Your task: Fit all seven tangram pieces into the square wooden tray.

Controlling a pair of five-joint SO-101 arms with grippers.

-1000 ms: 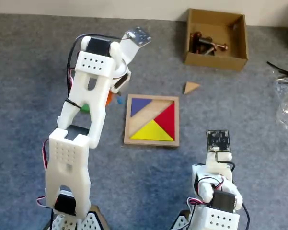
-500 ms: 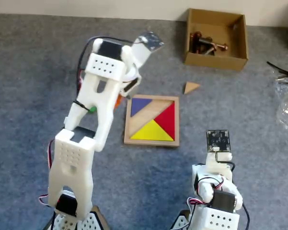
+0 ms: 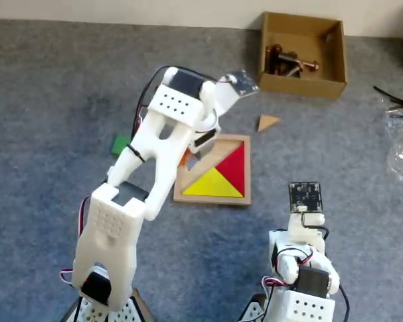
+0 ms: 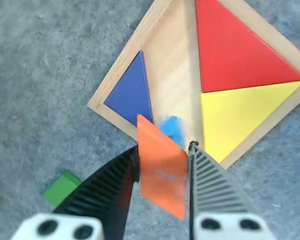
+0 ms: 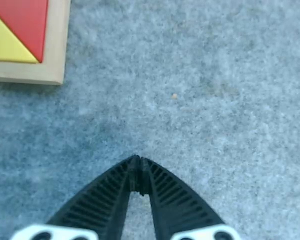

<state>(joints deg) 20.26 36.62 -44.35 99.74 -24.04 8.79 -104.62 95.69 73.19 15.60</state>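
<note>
The left gripper stands partly open in the left wrist view, its two jaws pressed against opposite edges of the orange piece. The piece is held above one corner of the tray. In that corner the blue triangle lies against the rim. A strip of bare wood separates it from the red triangle and the yellow triangle, which touch along one edge. A small light-blue shape, blurred, shows just past the orange piece; I cannot tell whether it is held or lying in the tray. The green piece lies on the grey carpet, outside the tray.

In the right wrist view the right gripper is closed with its tips meeting and nothing between them. It is over carpet, apart from a corner of the tray where red and yellow show.

In the high view the left arm slants over the tray's left side, with a bit of orange beneath it. The green piece lies well left of the tray and a wooden triangle lies just beyond its far right corner. A cardboard box stands farther beyond that corner. The right arm sits nearer than the tray's right corner, apart from it.
</note>
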